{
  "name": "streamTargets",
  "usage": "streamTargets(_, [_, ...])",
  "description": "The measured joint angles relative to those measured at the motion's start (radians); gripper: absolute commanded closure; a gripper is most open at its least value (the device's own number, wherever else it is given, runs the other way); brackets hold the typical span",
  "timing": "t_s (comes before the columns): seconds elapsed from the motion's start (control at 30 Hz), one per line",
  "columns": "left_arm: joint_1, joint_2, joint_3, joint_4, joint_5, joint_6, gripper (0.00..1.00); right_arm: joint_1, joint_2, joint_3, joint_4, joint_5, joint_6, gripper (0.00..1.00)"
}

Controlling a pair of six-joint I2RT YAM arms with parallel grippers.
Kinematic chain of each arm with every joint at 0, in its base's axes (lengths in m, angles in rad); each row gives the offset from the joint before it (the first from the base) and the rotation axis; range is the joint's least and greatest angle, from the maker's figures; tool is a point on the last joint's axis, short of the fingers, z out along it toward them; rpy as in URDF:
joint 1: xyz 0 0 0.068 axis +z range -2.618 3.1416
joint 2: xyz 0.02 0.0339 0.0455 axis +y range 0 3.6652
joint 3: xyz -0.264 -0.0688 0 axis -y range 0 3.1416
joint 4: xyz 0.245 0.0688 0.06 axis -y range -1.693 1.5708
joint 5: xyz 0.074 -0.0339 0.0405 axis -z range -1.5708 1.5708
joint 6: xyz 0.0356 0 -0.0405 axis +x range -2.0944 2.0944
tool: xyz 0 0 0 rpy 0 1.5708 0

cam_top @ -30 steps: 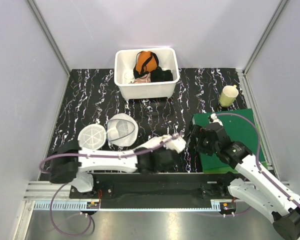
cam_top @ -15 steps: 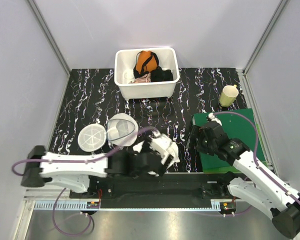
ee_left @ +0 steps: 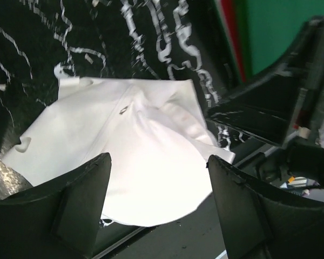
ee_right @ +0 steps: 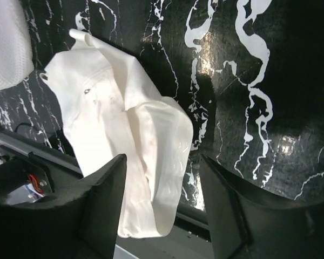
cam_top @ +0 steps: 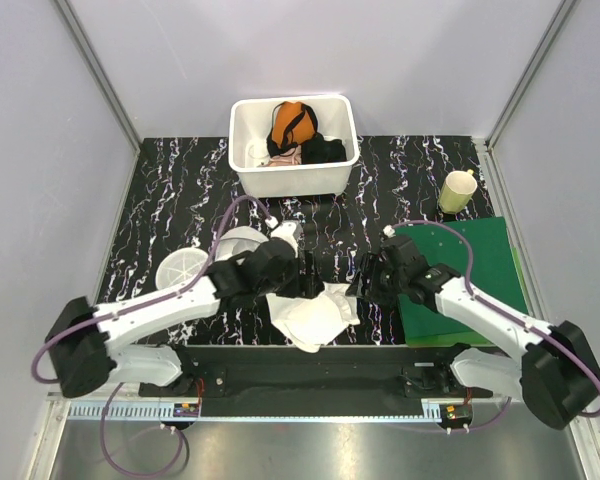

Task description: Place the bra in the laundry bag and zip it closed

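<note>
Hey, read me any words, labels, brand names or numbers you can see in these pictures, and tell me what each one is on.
No text can be read anywhere.
The white tub, yellow cup, green mat and bra show no print.
The small stickers on the front rail are too small to read.

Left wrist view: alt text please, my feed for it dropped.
The white bra lies spread on the black marbled table, framed between the jaws of the open, empty left gripper. A green mat shows at top right.
</note>
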Motion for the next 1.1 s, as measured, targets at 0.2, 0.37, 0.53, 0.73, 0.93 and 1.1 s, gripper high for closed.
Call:
streamTargets(0.2, [0.016, 0.228, 0.091, -0.046, 0.021, -0.091, 0.24, 0.0, 0.088, 0.0, 0.058, -0.018, 0.002, 0.4])
streamTargets(0.37, [0.016, 0.352, 0.178, -0.056, 0.005, -0.141, 0.26, 0.0, 0.127, -0.029, 0.149, -0.079, 0.021, 0.41])
streamTargets(0.53, [0.016, 0.439, 0.241, -0.061, 0.005, -0.145, 0.29, 0.0, 0.166, -0.092, 0.248, -0.147, 0.047, 0.44])
streamTargets(0.73, [0.016, 0.511, 0.254, -0.077, 0.005, -0.166, 0.35, 0.0, 0.229, -0.132, 0.351, -0.212, 0.071, 0.51])
streamTargets(0.93, [0.016, 0.521, 0.254, -0.082, 0.002, -0.169, 0.44, 0.0, 0.26, -0.169, 0.447, -0.26, 0.105, 0.57])
streamTargets(1.1, [0.016, 0.528, 0.253, -0.094, -0.009, -0.166, 0.56, 0.0, 0.285, -0.169, 0.491, -0.287, 0.115, 0.6])
